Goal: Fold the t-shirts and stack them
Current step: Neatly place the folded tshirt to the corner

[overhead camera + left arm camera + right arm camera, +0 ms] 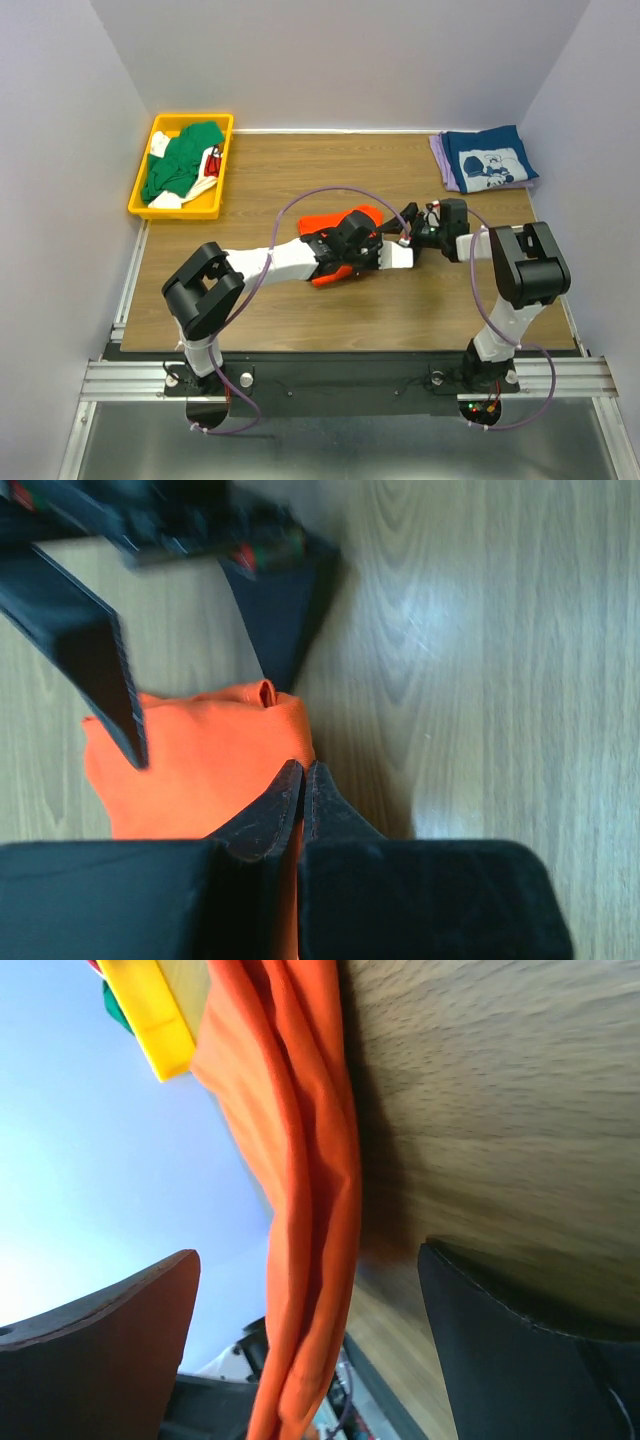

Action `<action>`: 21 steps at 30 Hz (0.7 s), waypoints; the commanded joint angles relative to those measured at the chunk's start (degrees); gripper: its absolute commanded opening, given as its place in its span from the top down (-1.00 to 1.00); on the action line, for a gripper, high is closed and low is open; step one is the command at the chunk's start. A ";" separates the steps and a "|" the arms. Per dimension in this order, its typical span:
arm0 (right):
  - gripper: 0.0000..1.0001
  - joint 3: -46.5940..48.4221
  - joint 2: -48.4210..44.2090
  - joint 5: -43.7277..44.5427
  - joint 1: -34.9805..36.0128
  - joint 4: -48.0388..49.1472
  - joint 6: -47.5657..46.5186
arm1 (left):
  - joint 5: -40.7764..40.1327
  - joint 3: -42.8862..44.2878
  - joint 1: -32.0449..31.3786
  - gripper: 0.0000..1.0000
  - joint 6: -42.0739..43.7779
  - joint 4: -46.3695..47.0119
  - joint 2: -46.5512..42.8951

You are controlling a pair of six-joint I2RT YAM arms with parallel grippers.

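- 1 orange t-shirt (355,215): we find it bunched at the middle of the wooden table (300,320), partly hidden under the 2 wrists that meet over it.
- Left gripper (303,775): we log its fingers as clenched tip to tip on the near edge of the orange t-shirt. A strip of orange cloth shows in the slit between them.
- Right gripper (308,1252): we log its fingers as released and spread wide. A hanging fold of the orange t-shirt lies between them, and neither pad touches it. From the left wrist, we see the 2 fingers straddling the far edge of the cloth.
- 1 navy t-shirt (490,160) with white print: folded at the far right corner of the table. It lies on top of 1 lavender t-shirt (438,160), whose edge shows on its left side.
- 1 green t-shirt (185,160): crumpled in the yellow bin (226,165) at the far left, beside a white cloth (165,200).
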 commanded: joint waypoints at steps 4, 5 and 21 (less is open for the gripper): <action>-0.78 0.84 4.28 4.96 2.87 7.05 6.18 | 2.66 6.11 1.15 1.00 -2.91 0.15 1.11; -0.73 1.11 4.72 5.41 2.88 7.23 6.35 | 2.83 6.55 1.15 1.00 -3.17 0.23 1.29; -0.19 5.59 11.93 12.79 5.95 9.78 7.58 | 3.54 10.24 1.32 1.00 -5.63 1.90 4.98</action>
